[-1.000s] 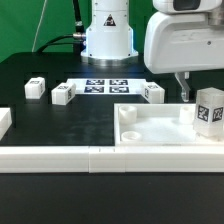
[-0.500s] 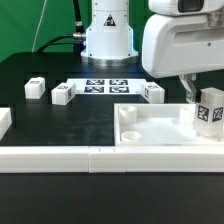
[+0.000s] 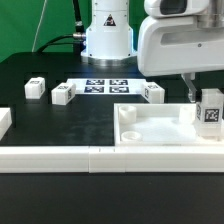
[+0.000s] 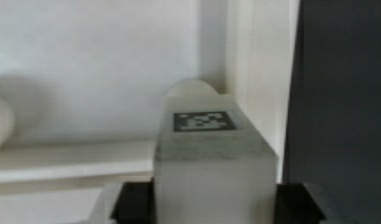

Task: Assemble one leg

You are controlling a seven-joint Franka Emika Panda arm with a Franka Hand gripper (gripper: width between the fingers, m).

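Black surface (image 3: 60,125), green backdrop (image 3: 30,20). Gripper (image 4: 213,204) clamping leg (image 3: 211,110) upright in tray (image 3: 160,130) corner, right of frame; leg already placed, screwing into tray probably under way.

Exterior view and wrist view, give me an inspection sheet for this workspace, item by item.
Surface: black table, marker board lying flat on it.
Job's things: one leg held at the white tray-like piece, by its corner on the exterior view's right; it stands in the corner.
Clutter: three loose legs on the table; white rail along the front.
Grippers: gripper shut on the leg.
Cables: black cable beside the robot base.
Surroundings: green backdrop.
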